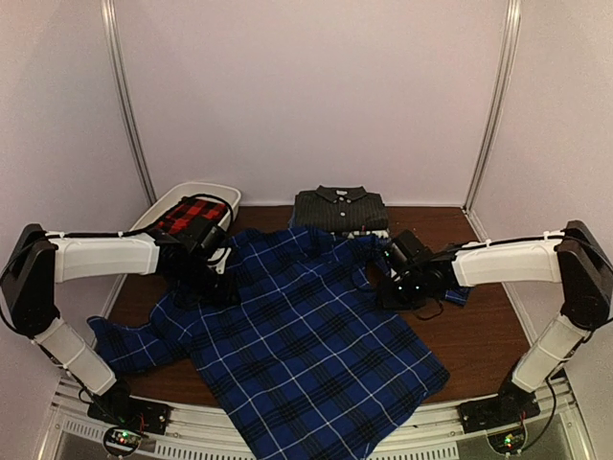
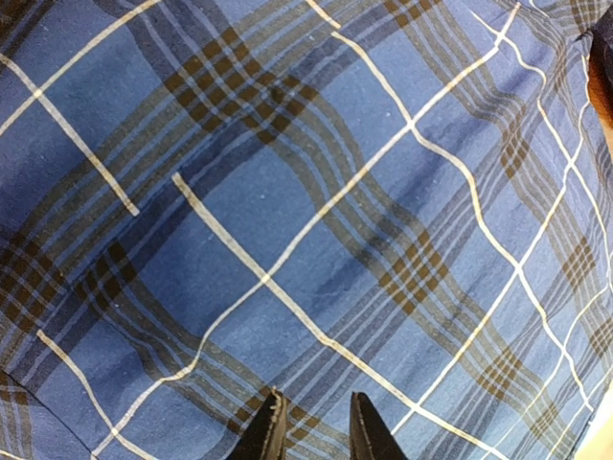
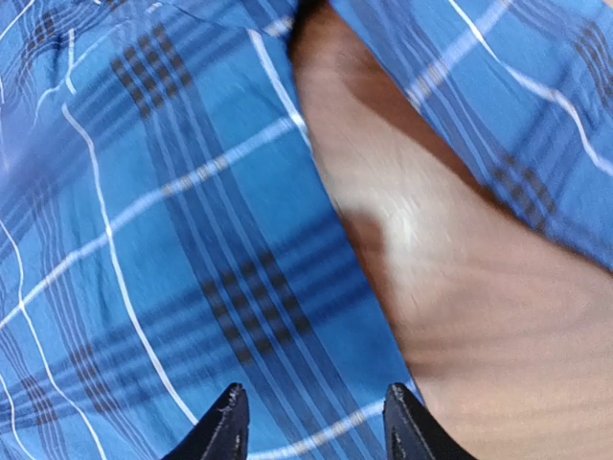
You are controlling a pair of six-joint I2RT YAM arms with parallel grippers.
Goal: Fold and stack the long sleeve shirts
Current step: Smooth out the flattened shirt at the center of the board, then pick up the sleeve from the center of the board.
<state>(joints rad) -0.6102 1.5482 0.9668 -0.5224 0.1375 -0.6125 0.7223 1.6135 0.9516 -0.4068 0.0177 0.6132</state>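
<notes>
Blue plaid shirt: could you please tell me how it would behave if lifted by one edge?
The blue plaid shirt will probably hang limp: it lies in soft wrinkles. Its spread over the table suggests the rest would drag. Pushed, it would likely bunch rather than slide.

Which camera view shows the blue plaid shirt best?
The top external view: the blue plaid shirt lies spread across the table, its outline visible. Both wrist views show only close patches of its cloth, the right one beside bare table.

Dim room light; blue plaid shirt [image 3: 144, 240] blurred in right wrist view.
</notes>
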